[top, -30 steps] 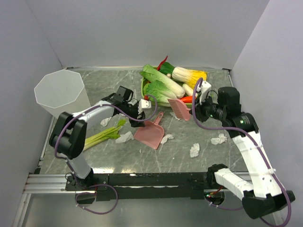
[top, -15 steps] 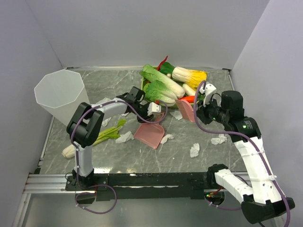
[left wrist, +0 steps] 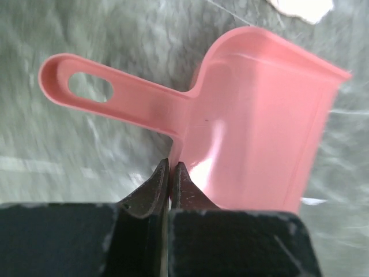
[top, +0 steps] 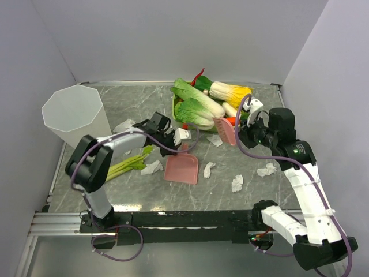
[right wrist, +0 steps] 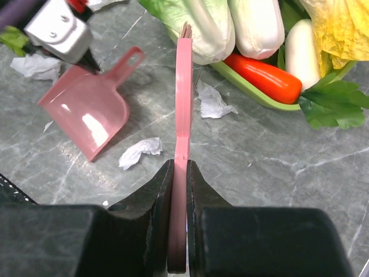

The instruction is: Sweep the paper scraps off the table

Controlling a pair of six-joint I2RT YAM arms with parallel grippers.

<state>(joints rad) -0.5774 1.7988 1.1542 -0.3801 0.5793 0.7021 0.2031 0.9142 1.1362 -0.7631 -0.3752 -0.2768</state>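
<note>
A pink dustpan lies flat on the table, mouth toward the near edge. My left gripper is shut on its rear wall beside the handle; in the left wrist view the jaws pinch the pan's edge. My right gripper is shut on a pink brush, which shows edge-on in the right wrist view. White paper scraps lie around: one right of the pan, others at the near right, one left of the pan, one under the brush.
A translucent white bin stands at the far left. A green tray of toy vegetables sits at the back centre. A leek lies left of the dustpan. Grey walls close in three sides.
My left gripper has closed on the dustpan's rear edge and the pan has swung round, its mouth now facing the near edge. The right arm with the brush shifted slightly.
</note>
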